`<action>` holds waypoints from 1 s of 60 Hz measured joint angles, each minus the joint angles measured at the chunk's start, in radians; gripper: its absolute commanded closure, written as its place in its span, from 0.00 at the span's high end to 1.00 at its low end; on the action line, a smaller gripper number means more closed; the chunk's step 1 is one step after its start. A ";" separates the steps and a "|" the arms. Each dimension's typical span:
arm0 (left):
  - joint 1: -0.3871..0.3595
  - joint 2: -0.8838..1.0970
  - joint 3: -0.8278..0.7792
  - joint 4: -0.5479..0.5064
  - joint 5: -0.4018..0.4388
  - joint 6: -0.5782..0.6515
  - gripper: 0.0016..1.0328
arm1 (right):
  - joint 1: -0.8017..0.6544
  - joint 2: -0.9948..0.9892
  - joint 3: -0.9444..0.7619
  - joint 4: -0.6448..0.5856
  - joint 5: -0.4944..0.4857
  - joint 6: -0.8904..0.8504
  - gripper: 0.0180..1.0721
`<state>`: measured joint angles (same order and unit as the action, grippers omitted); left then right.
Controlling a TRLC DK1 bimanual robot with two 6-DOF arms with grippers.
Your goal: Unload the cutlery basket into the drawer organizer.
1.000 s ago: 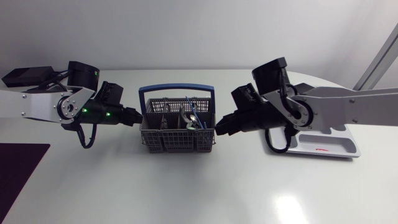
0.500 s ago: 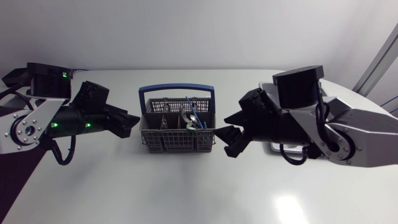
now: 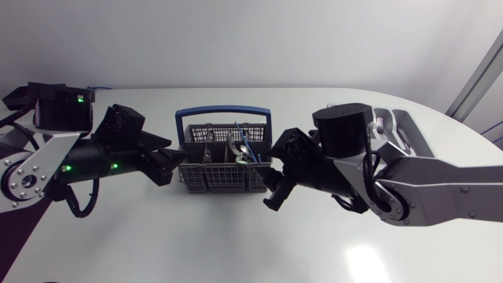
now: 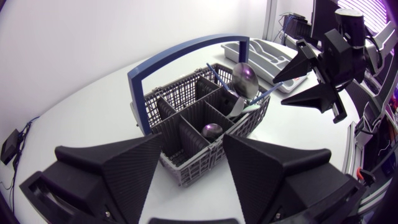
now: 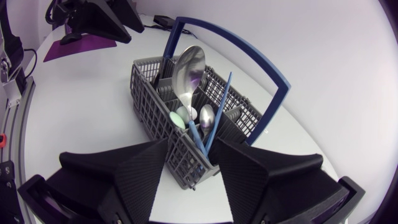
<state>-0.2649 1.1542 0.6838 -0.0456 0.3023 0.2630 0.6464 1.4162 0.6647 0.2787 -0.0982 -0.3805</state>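
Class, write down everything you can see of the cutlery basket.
The cutlery basket is a grey, plastic-looking box with grid walls, inner dividers forming compartments and a blue handle arching over it. It stands upright on the white table, holding a large shiny spoon, smaller spoons and thin blue utensils, all standing on end. The open left tool and open right tool flank its two ends; whether either touches it is unclear.
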 measured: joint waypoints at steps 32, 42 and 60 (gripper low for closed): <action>-0.007 -0.003 -0.021 0.022 -0.001 0.008 0.67 | 0.000 0.069 -0.003 0.089 0.018 -0.077 0.09; -0.023 -0.004 -0.023 0.031 -0.001 0.008 0.67 | 0.001 0.076 -0.003 0.094 0.021 -0.082 0.06; -0.026 -0.005 -0.027 0.041 -0.004 0.008 0.67 | 0.001 0.085 -0.004 0.119 0.041 -0.093 0.35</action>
<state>-0.2905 1.1496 0.6563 -0.0044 0.2981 0.2714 0.6472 1.5009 0.6605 0.3977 -0.0570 -0.4736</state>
